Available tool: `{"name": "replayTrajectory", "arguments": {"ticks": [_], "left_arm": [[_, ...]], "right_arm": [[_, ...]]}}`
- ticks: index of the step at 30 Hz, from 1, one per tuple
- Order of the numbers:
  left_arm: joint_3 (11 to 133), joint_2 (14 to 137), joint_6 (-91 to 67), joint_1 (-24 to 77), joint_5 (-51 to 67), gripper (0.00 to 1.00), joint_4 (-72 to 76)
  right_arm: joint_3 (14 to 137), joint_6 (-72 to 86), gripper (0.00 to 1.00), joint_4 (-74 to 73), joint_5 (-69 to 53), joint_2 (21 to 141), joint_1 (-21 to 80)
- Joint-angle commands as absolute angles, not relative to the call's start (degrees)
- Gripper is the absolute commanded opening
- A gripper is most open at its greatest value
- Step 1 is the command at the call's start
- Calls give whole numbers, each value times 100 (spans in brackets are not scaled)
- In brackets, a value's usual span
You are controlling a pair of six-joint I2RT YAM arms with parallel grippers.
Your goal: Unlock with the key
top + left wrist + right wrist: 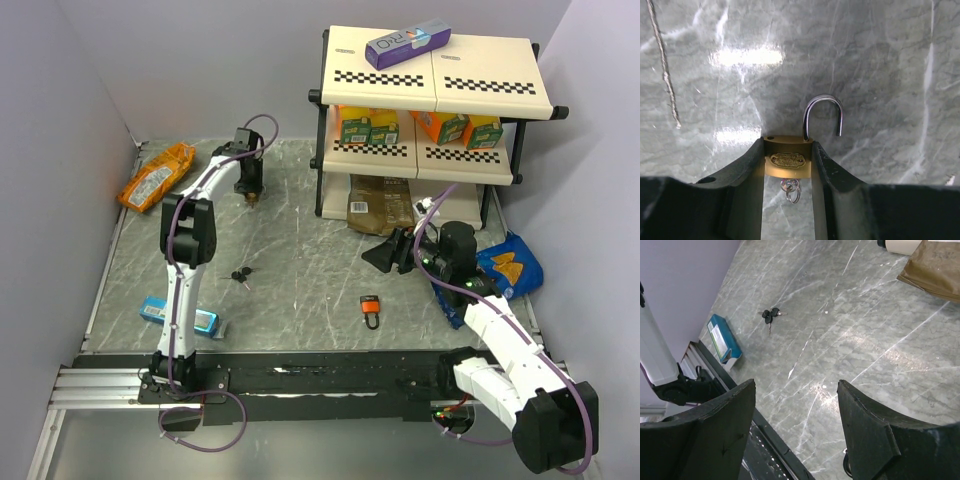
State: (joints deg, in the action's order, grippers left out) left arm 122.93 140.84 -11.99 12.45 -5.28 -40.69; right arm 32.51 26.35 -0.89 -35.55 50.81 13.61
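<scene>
My left gripper point(787, 144) is shut on a brass padlock point(787, 161), held on the table at the back left point(250, 190). Its silver shackle point(823, 114) is swung open, one leg out of the body. A small silvery key head with a ring point(791, 188) hangs from the padlock's underside. The key point(240, 274), a tiny bunch with black heads, lies on the table left of centre point(771, 315), apart from both grippers. An orange-red padlock point(371, 307) lies near the front centre. My right gripper point(796, 385) hovers open and empty at the right point(385, 255).
A three-tier shelf rack point(430, 150) stands at the back right with a purple box point(405, 45) on top and a brown packet point(380, 205) beneath. An orange snack bag point(155, 177) lies back left, a blue box point(180, 317) front left, a blue bag point(510, 265) right.
</scene>
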Motion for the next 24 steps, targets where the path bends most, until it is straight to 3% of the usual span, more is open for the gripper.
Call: {"name": "replayTrajectory", "arguments": {"ticks": [1,3,9,10,13,24], "left_arm": [[12138,14423,-1090,1239,-844,3,-4088],[12120,14362,-1160,1239,-809,10,-4043],[12226,14160,-1274,1239,-659,45,-4078],[12191,14116,-1283,1239,-616,55,-4052],[12199,14028,-1248,1239,-440,69,-4052],[11875,13009,-1345,1283,201,90,-3622]], "right_arm": [[3287,2619,73,26,-3542,5080,1318],[3296,2602,75,26,-3525,5089,1318],[3305,2549,80,-97,-3498,5115,1318],[3305,2549,81,-105,-3489,5115,1318],[3296,2523,82,-105,-3489,5115,1318],[3331,2285,81,-430,-3086,4992,1310]]}}
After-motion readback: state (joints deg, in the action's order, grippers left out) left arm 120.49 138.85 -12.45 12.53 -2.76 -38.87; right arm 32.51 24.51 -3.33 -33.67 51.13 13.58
